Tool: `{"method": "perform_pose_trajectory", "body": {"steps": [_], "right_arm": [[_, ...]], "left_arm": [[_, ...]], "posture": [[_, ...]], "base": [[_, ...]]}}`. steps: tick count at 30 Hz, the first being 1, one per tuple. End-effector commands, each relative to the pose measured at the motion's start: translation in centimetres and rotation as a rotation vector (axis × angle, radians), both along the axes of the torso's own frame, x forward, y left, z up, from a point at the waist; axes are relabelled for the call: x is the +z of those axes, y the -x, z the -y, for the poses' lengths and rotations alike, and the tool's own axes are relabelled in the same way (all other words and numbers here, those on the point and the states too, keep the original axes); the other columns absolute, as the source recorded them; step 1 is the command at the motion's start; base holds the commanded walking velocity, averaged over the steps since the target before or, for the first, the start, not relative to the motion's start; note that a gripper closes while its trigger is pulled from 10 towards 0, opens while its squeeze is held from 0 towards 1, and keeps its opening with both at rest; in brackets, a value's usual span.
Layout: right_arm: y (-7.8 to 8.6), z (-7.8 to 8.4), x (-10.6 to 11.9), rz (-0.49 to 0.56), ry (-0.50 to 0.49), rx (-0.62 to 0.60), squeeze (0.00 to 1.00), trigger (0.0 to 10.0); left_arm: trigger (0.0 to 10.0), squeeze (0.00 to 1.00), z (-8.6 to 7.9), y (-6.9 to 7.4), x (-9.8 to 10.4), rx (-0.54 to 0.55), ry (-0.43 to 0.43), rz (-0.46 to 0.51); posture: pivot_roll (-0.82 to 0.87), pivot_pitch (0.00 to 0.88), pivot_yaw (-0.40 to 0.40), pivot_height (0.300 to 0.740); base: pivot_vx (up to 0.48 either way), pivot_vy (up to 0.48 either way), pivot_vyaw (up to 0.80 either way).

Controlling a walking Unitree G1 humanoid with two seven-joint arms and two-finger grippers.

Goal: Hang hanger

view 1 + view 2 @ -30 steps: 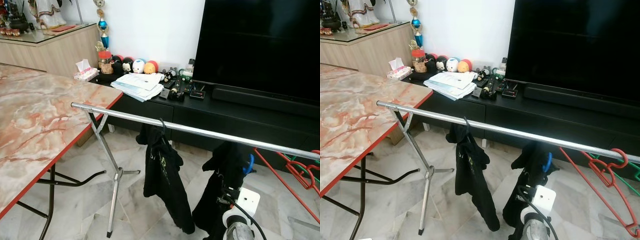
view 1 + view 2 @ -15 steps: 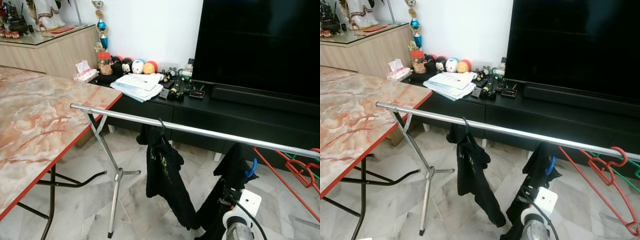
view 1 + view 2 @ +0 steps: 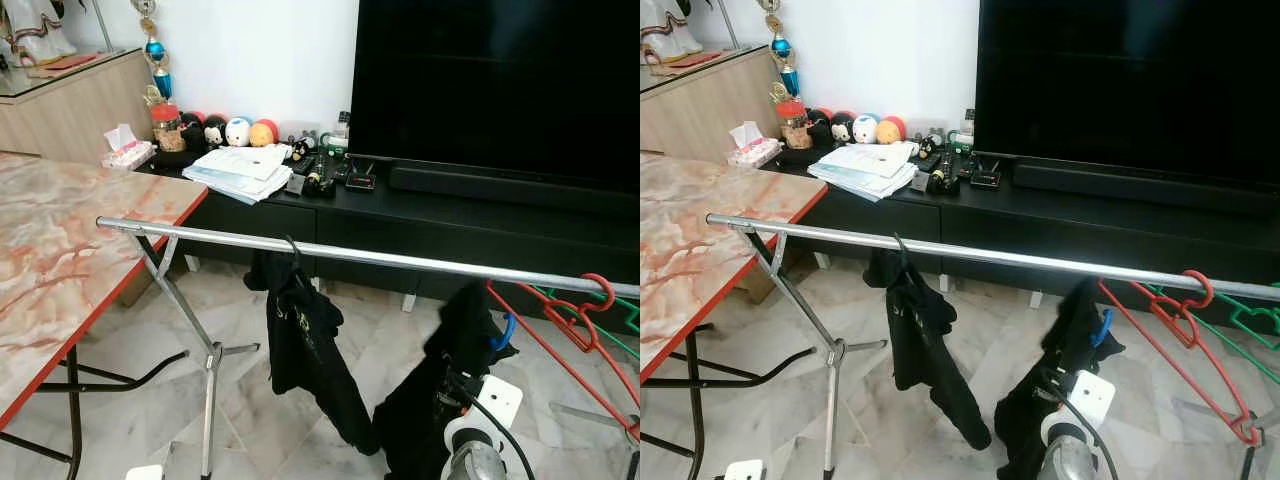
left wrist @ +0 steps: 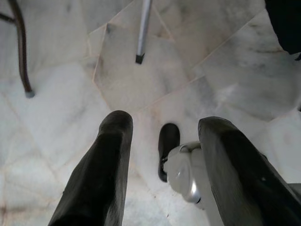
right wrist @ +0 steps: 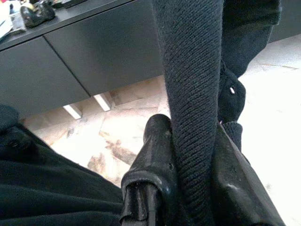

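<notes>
A silver clothes rail [image 3: 400, 260] crosses in front of me. A black shirt [image 3: 305, 340] hangs from it on a black hanger. Further right, a second black garment [image 3: 465, 330] on a blue hanger [image 3: 507, 333] hangs just below the rail, above my right arm [image 3: 470, 455]. In the right wrist view my right gripper [image 5: 193, 141] is shut on this garment's dark knit cloth [image 5: 193, 70]. A red hanger [image 3: 585, 310] hangs at the rail's right end. My left gripper [image 4: 160, 127] is open, low over the marble floor [image 4: 61, 117].
A marble-topped table [image 3: 50, 260] with a red edge stands to the left. Behind the rail is a black TV console [image 3: 400, 215] with papers and toys, under a large TV [image 3: 500, 80]. The rail's leg [image 3: 208, 400] stands at front left. A green hanger [image 3: 610, 330] lies behind the red one.
The whole view has shifted to the right, so the camera moved; the red hanger is now fully in view. The held garment stays just under the rail.
</notes>
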State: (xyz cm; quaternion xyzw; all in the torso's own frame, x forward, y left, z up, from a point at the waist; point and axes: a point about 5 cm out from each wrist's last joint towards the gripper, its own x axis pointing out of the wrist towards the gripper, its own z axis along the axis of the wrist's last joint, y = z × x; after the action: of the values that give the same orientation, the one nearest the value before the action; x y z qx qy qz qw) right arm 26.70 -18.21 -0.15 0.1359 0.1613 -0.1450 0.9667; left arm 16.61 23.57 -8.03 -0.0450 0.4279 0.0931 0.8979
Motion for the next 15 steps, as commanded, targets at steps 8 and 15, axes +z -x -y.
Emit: {"method": "perform_pose_trajectory", "body": {"steps": [8, 15], "right_arm": [[-0.7, -0.5, 0.6, 0.029, -0.001, 0.024, 0.00, 10.0], [-0.6, -0.9, 0.4, 0.016, -0.001, 0.047, 0.00, 10.0]], "left_arm": [[10.0, 0.00, -1.6, 1.7, -0.3, 0.017, -0.012, -0.034], [10.0, 0.00, -1.3, 0.5, 0.1, 0.012, -0.009, -0.019]], "posture": [[0.12, 0.000, 0.035, 0.740], [0.12, 0.000, 0.031, 0.740]], "base": [[0.000, 0.000, 0.00], [0.000, 0.000, 0.00]]}}
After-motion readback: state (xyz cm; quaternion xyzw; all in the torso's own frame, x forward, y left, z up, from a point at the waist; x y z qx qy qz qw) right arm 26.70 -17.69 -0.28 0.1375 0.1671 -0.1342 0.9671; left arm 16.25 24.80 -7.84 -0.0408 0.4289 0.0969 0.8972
